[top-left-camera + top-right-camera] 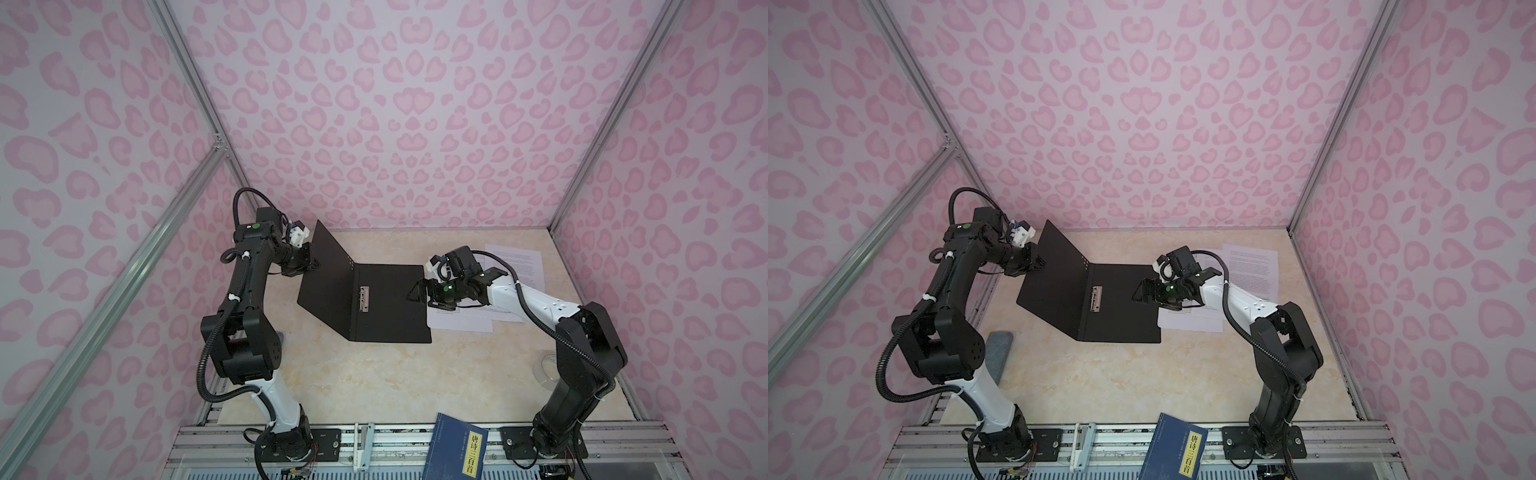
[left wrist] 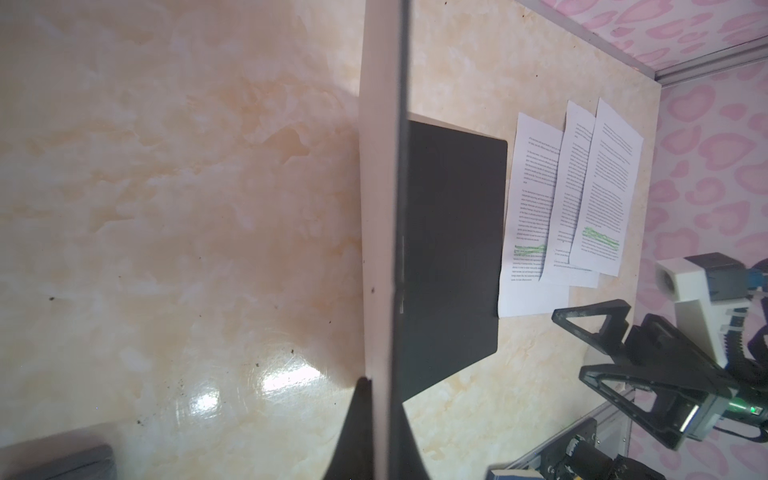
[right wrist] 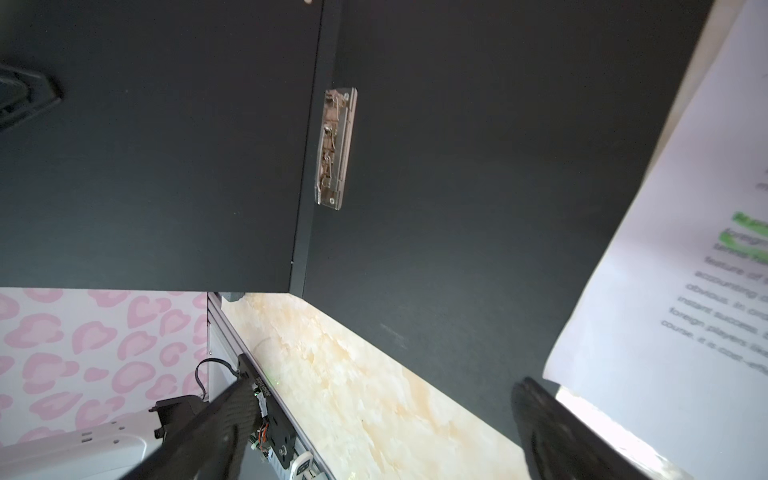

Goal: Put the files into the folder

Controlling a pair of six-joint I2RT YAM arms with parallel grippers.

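The left pincer (image 1: 309,266) was pressed together on the outer edge of the folder (image 1: 374,303), pinching its cover so that it stood raised at an angle, black inside showing. Right beside that cover, past the spine, the other half lay flat on the tabletop (image 1: 374,374), with the metal clip (image 3: 334,145) near the fold. The right pincer (image 1: 417,291) stood spread wide over the flat half's far edge, holding nothing. Just to the right of it the files (image 2: 573,199) lay fanned and overlapping on the tabletop, the nearest sheet touching the folder. Well apart from both pincers, a blue book (image 1: 457,449) lay across the front rail.
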